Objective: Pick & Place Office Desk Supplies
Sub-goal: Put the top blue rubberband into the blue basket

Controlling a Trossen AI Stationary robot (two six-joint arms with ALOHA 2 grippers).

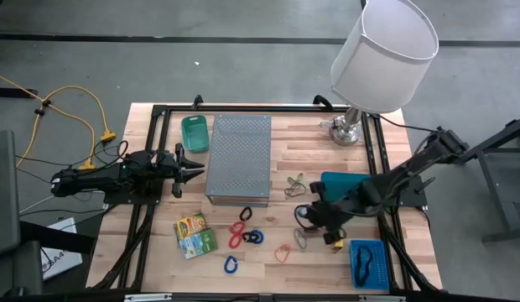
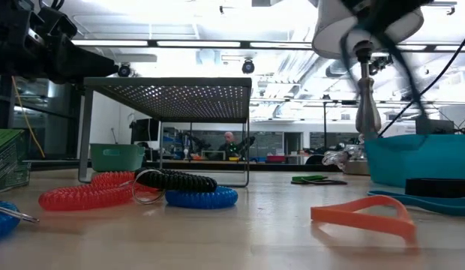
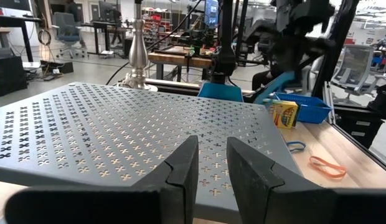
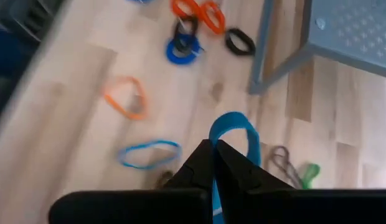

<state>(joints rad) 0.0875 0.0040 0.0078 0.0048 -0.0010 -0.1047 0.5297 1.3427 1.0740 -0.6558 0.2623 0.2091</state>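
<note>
Small supplies lie on the wooden table between the arms: yellow-green packets, a red coil clip, a dark coil, a blue coil, an orange band, and green and dark bands. My right gripper hovers right of the coils, shut on a blue rubber band. A second blue band and the orange band lie flat below it. My left gripper is open at the left edge of the grey perforated box and touches nothing. My right gripper pinches the blue rubber band between its two fingertips, at the band's near end. The fingers come slanting down from the table's right. The band sticks out beyond them as an open loop; I cannot tell whether its far end touches the table.
The grey perforated box stands on legs mid-table. A green tray sits at its far left, a teal tray under the right arm, a blue basket near the right front corner. The white-shaded lamp stands far right.
</note>
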